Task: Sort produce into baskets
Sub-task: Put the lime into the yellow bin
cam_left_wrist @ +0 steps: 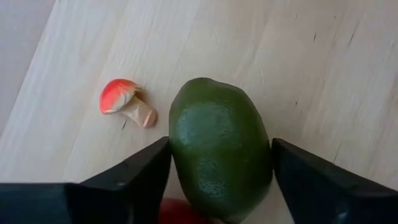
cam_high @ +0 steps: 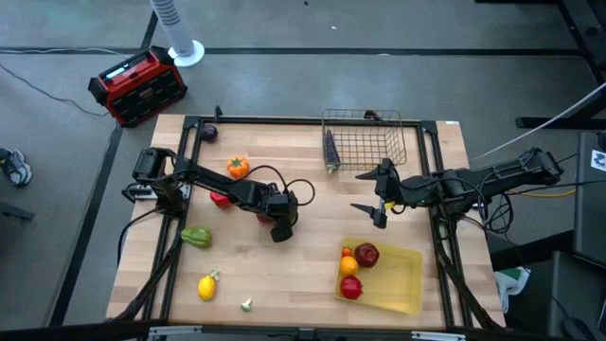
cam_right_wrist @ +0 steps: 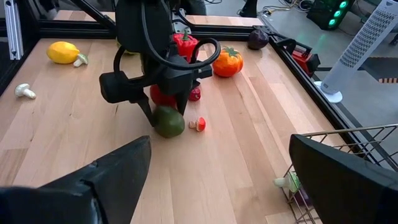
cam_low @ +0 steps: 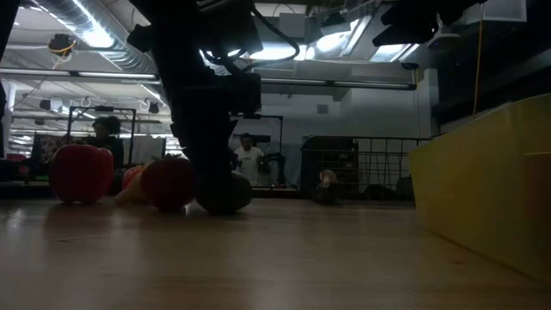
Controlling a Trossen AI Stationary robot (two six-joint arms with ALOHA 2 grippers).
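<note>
**Closing in on the green fruit**

Straddling the green fruit (cam_left_wrist: 221, 149) at centre frame of the high view, the left gripper (cam_left_wrist: 221, 177) has a finger on each flank, not clearly clamped. A tiny red mushroom (cam_left_wrist: 126, 101) sits just beside. The right gripper (cam_high: 377, 197) waits wide open between wire basket (cam_high: 364, 138) and yellow tray (cam_high: 398, 281).

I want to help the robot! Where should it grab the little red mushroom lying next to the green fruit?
Probably by the round red cap, coming from straight above. The mushroom lies tipped on its side on the table, so its cap is the widest part and its short stem looks too thin to pinch well. The left gripper straddles the green fruit right beside it, so approach from the open far side.
</note>
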